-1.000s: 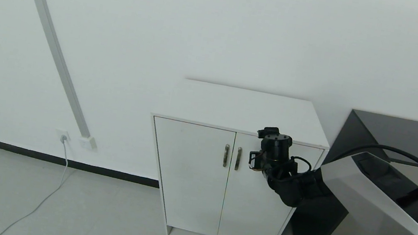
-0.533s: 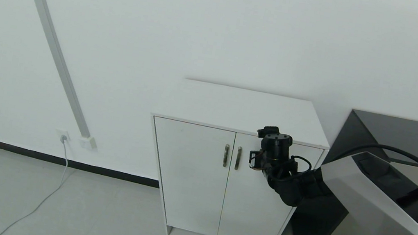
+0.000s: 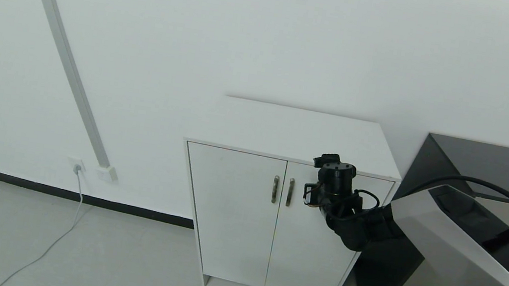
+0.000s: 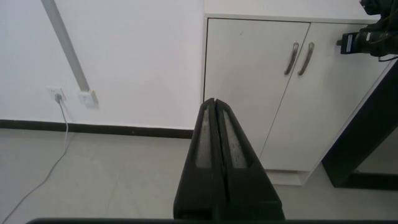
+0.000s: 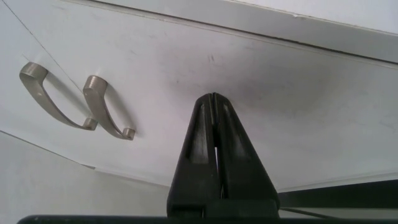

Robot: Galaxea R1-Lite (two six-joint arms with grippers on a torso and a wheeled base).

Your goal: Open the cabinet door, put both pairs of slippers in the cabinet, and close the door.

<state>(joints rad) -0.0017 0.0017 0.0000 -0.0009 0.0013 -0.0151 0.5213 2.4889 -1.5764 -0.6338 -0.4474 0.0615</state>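
The head view takes in the whole white cabinet standing on the grey floor against the wall. Both doors are closed, and the two metal handles sit side by side at the middle seam. A black table is just beside the cabinet on the robot's right. A socket with a cable sits low on the wall to the left. From there the right arm is held up before the upper part of the right door, near the handles, but its wrist hides the fingertips. The right wrist view supplies them: the right gripper has its fingers pressed together, holding nothing, close to the door face and beside the handles; whether it touches the door cannot be told. The left wrist view shows the left gripper, likewise closed and empty, well back from the cabinet and above the floor. The closed doors conceal the cabinet's interior.
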